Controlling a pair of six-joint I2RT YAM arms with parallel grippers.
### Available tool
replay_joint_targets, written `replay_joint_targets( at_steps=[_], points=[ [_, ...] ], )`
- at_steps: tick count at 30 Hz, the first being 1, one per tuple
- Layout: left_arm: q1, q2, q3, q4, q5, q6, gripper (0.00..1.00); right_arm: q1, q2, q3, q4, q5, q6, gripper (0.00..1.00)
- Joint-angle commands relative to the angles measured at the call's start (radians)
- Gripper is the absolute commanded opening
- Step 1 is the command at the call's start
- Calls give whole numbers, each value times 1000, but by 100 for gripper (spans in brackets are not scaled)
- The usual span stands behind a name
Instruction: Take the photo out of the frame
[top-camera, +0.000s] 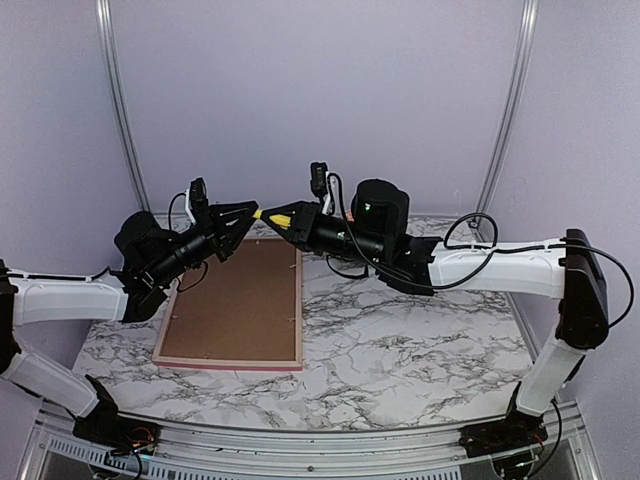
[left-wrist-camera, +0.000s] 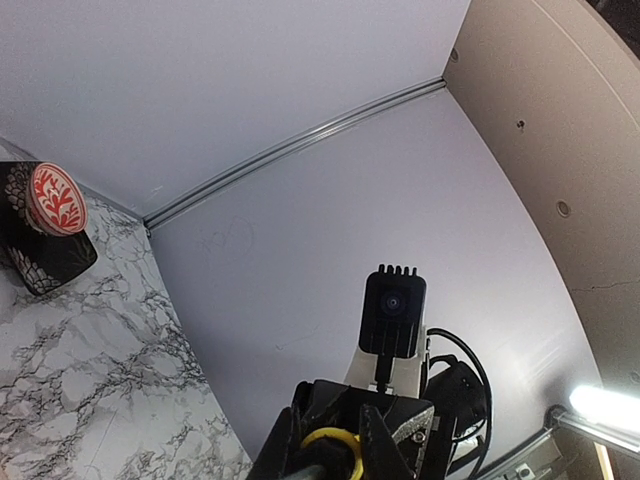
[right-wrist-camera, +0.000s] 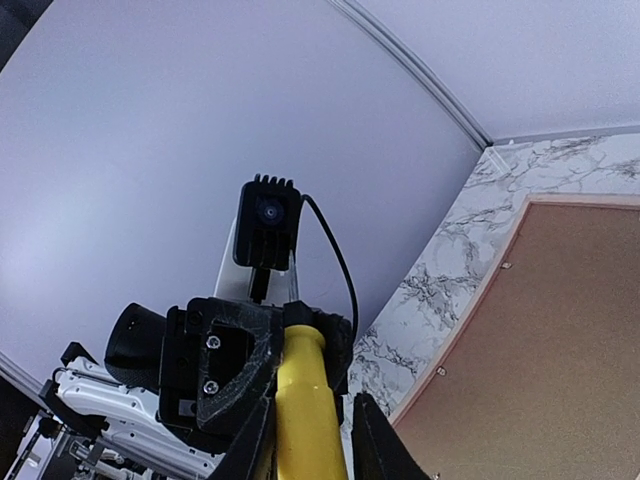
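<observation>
Right pincer (top-camera: 292, 216) was closing on a yellow tube (right-wrist-camera: 300, 390), fingers on both sides! The left pincer (top-camera: 250, 213) had the other end and was closed on it, the pair meeting nose to nose above the frame's far edge. Below them the frame (top-camera: 230, 363) lay flat on the marble counter (top-camera: 400, 340), left of centre, back side up. The brown board (top-camera: 240, 300) sat inside the pink border, with small tabs along its edge. The photo couldn't be seen. Elsewhere on the counter sat a red-and-white cup on a dark patterned dish.
</observation>
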Motion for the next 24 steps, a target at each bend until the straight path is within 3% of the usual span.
replay_joint_targets(
  at_steps=[1, 6, 8, 11, 15, 19, 24],
  points=[
    [3, -12, 35, 6, 13, 20, 0, 9, -9, 54, -15, 0, -3, 23],
    [3, -12, 27, 6, 14, 19, 0, 11, -15, 64, -39, 24, -24, 12],
    [3, -9, 25, 6, 17, 17, 3, 12, -17, 69, -51, 32, -37, 4],
    [6, -15, 15, 0, 15, 20, 39, 12, -20, 84, -97, 62, -66, 0],
    [34, -61, -24, -85, 4, 57, 97, 13, -39, 121, -257, 175, -135, 0],
    [100, -151, -70, -285, 1, 136, 99, 10, -17, 235, -517, 340, -218, 0],
    [220, -248, -57, -693, -56, 289, 99, 8, 38, 341, -758, 465, -289, 0]
  ],
)
